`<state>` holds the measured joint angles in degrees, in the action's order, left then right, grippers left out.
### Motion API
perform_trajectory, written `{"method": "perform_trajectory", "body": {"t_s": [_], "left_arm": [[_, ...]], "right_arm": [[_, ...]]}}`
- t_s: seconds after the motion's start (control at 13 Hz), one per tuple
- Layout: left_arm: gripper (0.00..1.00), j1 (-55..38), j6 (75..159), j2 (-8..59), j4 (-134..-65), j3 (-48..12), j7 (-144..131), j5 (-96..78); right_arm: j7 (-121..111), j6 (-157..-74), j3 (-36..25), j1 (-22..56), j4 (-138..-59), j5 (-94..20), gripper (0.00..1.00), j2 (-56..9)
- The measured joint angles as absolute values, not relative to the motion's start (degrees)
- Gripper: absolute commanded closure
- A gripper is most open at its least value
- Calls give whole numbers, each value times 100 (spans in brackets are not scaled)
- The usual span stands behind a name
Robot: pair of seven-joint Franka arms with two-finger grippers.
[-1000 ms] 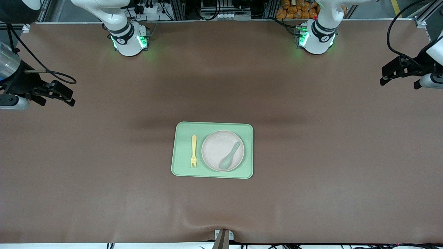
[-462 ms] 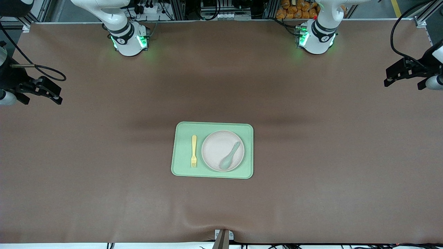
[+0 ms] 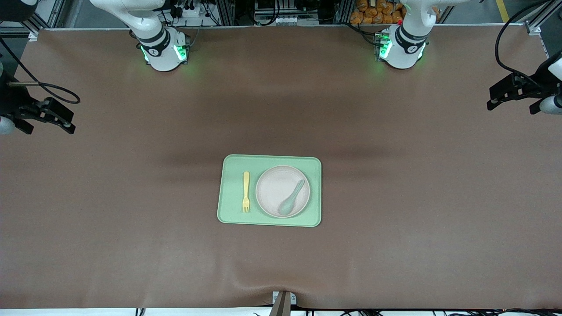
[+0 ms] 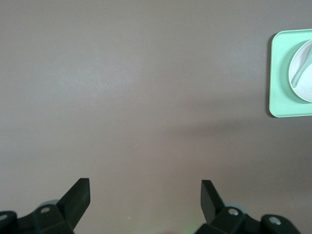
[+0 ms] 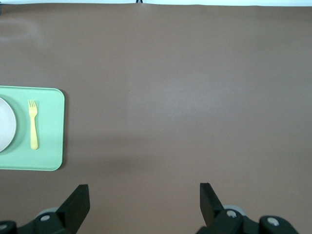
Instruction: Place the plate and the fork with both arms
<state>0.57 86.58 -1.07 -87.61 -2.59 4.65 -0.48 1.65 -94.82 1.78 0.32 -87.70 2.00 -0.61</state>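
Observation:
The pale pink plate (image 3: 272,188) lies in the light-green tray (image 3: 230,193) at the table's middle, with a grey-green spoon (image 3: 291,199) resting in it. The yellow fork (image 3: 246,192) lies flat in the tray beside the plate, on the side toward the right arm's end. My right gripper (image 3: 68,123) is open and empty, up over the table's edge at its own end. My left gripper (image 3: 491,100) is open and empty over its end. The right wrist view shows the open gripper (image 5: 144,195), fork (image 5: 33,124) and plate (image 5: 6,124). The left wrist view shows the open gripper (image 4: 145,192) and plate (image 4: 304,73).
A brown mat covers the table (image 3: 395,245). The two arm bases (image 3: 164,50) (image 3: 401,48) stand along the edge farthest from the front camera. A small bracket (image 3: 283,300) sits at the nearest edge.
The right gripper has drawn away from the tray toward its own end of the table; the left one has hardly moved. The tray, plate, fork and spoon have not moved.

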Motion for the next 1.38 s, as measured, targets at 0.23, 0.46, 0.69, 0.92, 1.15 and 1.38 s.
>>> {"method": "perform_trajectory", "body": {"t_s": [0.23, 0.46, 0.69, 0.92, 1.15, 1.38], "left_arm": [[0, 57, 8658, -107, -8761, -261, 465, -56], [0, 57, 8658, -107, -8761, -261, 465, -57], [0, 57, 8658, -106, -8763, -262, 465, -59], [0, 57, 8658, -106, -8766, -262, 465, -60], [0, 57, 8658, -106, -8768, -262, 465, -60], [0, 57, 8658, -106, -8769, -262, 465, -61]], "right_arm": [[165, -9356, 174, 74, -8717, 188, 0, -61], [165, -9299, 155, 76, -8709, 188, 0, -61], [165, -9283, 154, 76, -8696, 188, 0, -61], [165, -9270, 154, 76, -8693, 188, 0, -61], [165, -9265, 147, 75, -8692, 188, 0, -61], [165, -9251, 119, 73, -8691, 183, 0, -61]]}}
